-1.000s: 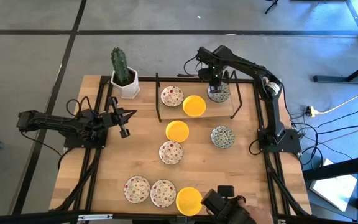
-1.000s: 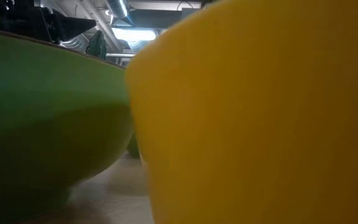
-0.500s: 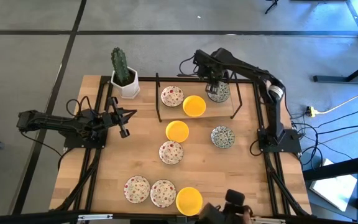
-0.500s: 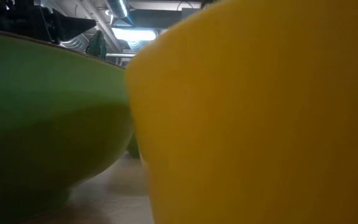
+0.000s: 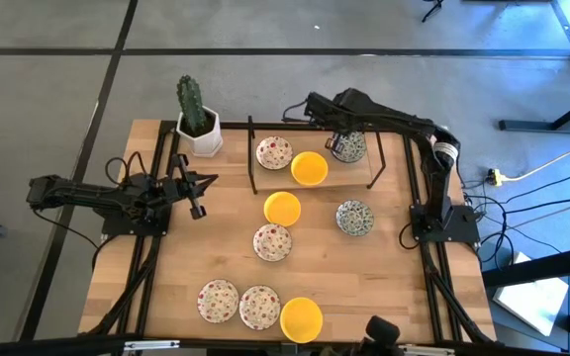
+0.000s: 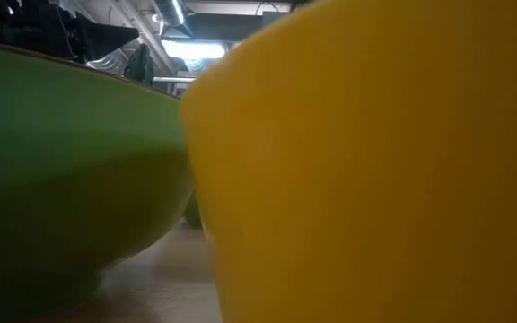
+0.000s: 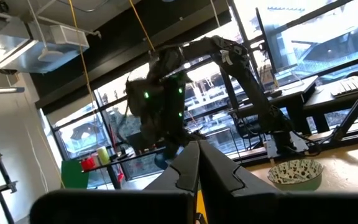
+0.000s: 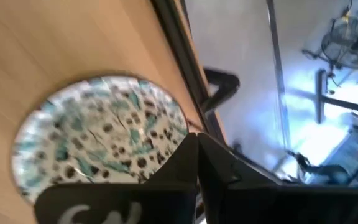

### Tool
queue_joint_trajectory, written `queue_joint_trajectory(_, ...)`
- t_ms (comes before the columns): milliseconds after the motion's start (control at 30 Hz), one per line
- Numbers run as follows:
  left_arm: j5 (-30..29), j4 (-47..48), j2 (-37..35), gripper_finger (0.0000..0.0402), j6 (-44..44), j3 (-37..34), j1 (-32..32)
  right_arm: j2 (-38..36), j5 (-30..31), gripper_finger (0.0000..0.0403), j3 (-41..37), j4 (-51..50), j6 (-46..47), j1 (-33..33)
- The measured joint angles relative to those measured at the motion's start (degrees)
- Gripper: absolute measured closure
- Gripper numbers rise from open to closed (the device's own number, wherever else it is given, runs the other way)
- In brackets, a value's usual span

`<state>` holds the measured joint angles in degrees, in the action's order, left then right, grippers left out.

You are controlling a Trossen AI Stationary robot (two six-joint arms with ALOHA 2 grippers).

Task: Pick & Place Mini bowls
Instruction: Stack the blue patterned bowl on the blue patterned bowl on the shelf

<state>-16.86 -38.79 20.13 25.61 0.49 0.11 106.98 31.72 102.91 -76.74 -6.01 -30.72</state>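
Three mini bowls stand on a wooden board inside a black frame at the table's far side: red-speckled [image 5: 274,152], yellow [image 5: 309,167] and green-patterned [image 5: 349,146]. My right gripper [image 5: 336,136] hangs shut just above the green-patterned bowl [image 8: 104,134], tips over its rim, holding nothing. More bowls rest on the table: yellow [image 5: 283,208], green-patterned [image 5: 354,217], red-speckled [image 5: 272,241], and three along the near edge [image 5: 259,307]. My left gripper [image 5: 198,208] waits shut at the table's left, above the table.
A cactus in a white pot [image 5: 198,124] stands at the far left corner. The black frame's posts [image 5: 252,153] rise around the board. In the low view a yellow bowl [image 6: 375,161] and a greenish one [image 6: 61,170] fill the picture. A dark object [image 5: 382,326] shows at the near edge.
My right gripper has risen from the green-patterned bowl on the board, rolling its wrist. The bowl stays where it was and now shows more fully.
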Motion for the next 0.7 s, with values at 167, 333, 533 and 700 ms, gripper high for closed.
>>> queue_joint_trajectory(167, 0.0, 0.0, 0.0, 0.0397, -0.4, 0.0, 0.0, 0.2, 2.9, 0.0399, -6.3, 2.7, -0.5, -0.8)
queue_joint_trajectory(333, 0.0, 0.0, 0.0, 0.0400, -0.4, 0.0, 0.0, 0.2, 5.0, 0.0400, -10.6, 6.4, -2.3, -1.9)
queue_joint_trajectory(533, 0.0, -0.1, 0.0, 0.0394, -0.4, 0.0, 0.0, 0.2, 5.1, 0.0400, -13.2, 11.9, -4.0, -2.7)
queue_joint_trajectory(700, 0.0, -0.1, 0.0, 0.0398, -0.4, 0.0, 0.0, 0.2, 3.4, 0.0401, -13.7, 13.5, -5.3, -3.1)
